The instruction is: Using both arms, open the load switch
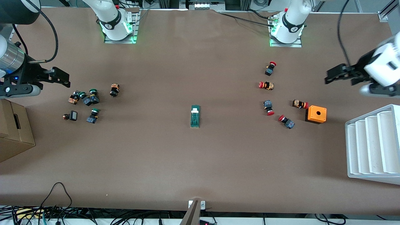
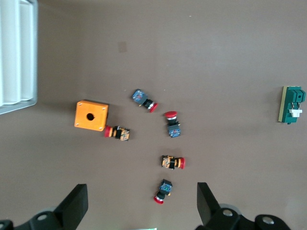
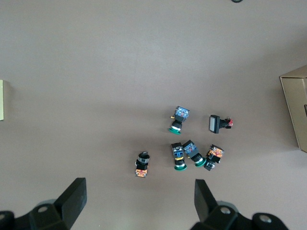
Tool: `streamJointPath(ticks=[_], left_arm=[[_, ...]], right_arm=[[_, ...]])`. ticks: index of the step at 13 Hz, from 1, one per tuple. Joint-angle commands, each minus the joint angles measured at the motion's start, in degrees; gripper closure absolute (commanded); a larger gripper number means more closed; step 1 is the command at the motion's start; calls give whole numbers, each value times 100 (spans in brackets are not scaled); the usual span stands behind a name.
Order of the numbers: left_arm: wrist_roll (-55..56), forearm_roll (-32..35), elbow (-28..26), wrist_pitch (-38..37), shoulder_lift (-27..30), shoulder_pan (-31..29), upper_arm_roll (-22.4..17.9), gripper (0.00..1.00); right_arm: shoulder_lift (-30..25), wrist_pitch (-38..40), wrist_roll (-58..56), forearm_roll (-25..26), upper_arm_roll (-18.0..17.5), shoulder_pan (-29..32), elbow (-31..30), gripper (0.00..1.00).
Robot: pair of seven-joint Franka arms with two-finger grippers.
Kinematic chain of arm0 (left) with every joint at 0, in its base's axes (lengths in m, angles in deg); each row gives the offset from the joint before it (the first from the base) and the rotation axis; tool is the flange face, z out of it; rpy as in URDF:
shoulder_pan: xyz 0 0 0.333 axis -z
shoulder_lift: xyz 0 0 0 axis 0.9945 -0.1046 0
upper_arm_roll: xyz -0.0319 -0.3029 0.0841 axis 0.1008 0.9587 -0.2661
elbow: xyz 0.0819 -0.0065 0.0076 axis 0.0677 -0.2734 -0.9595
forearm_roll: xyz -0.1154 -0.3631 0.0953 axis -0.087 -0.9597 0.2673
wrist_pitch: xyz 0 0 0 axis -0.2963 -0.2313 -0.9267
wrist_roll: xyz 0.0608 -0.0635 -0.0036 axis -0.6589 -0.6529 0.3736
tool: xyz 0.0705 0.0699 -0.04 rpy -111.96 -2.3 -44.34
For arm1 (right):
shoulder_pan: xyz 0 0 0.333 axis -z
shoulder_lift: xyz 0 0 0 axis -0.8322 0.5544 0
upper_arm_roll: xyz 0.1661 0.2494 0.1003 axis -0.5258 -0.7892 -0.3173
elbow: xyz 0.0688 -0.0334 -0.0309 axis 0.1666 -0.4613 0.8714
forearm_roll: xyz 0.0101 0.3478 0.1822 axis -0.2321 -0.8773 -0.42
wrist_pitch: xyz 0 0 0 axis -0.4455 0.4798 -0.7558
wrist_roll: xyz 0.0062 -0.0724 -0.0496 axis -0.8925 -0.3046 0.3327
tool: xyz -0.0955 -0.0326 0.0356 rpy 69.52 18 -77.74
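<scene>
The load switch [image 1: 195, 116] is a narrow dark green block with a white tab, lying flat mid-table and pointing toward the front camera. It also shows in the left wrist view as the load switch [image 2: 292, 104], and only its pale edge [image 3: 1, 99] shows in the right wrist view. My left gripper [image 1: 328, 77] hangs open over the left arm's end of the table, above the red buttons, with nothing between its fingers [image 2: 76, 203]. My right gripper [image 1: 64, 78] hangs open and empty over the right arm's end, above the green buttons. Both are well away from the switch.
Several red-capped push buttons [image 1: 266, 85] and an orange box with a hole [image 1: 316, 114] lie toward the left arm's end, beside a white slotted tray [image 1: 373, 145]. Several green-capped buttons [image 1: 90, 99] and a cardboard box [image 1: 14, 131] sit at the right arm's end.
</scene>
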Motion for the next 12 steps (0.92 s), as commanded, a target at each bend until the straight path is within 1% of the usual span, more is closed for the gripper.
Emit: streamJointPath(ticks=[1, 2, 4, 5, 8, 12], left_arm=[[-177, -37, -155, -183, 300, -178, 58, 0], [-195, -2, -155, -210, 318, -178, 58, 0], [-422, 567, -163, -228, 423, -169, 84, 0], [-423, 639, -190, -271, 484, -169, 84, 0], [-327, 631, -611, -193, 731, -169, 163, 0], [-370, 640, -945, 185, 714, -178, 189, 0]], right_arm=[[52, 27, -46, 98, -15, 14, 118, 1], [52, 27, -46, 106, -15, 14, 118, 1], [52, 27, -37, 106, -15, 14, 118, 1], [52, 27, -37, 106, -15, 14, 118, 1], [52, 27, -37, 106, -15, 14, 118, 1], [52, 27, -46, 106, -15, 14, 135, 1]])
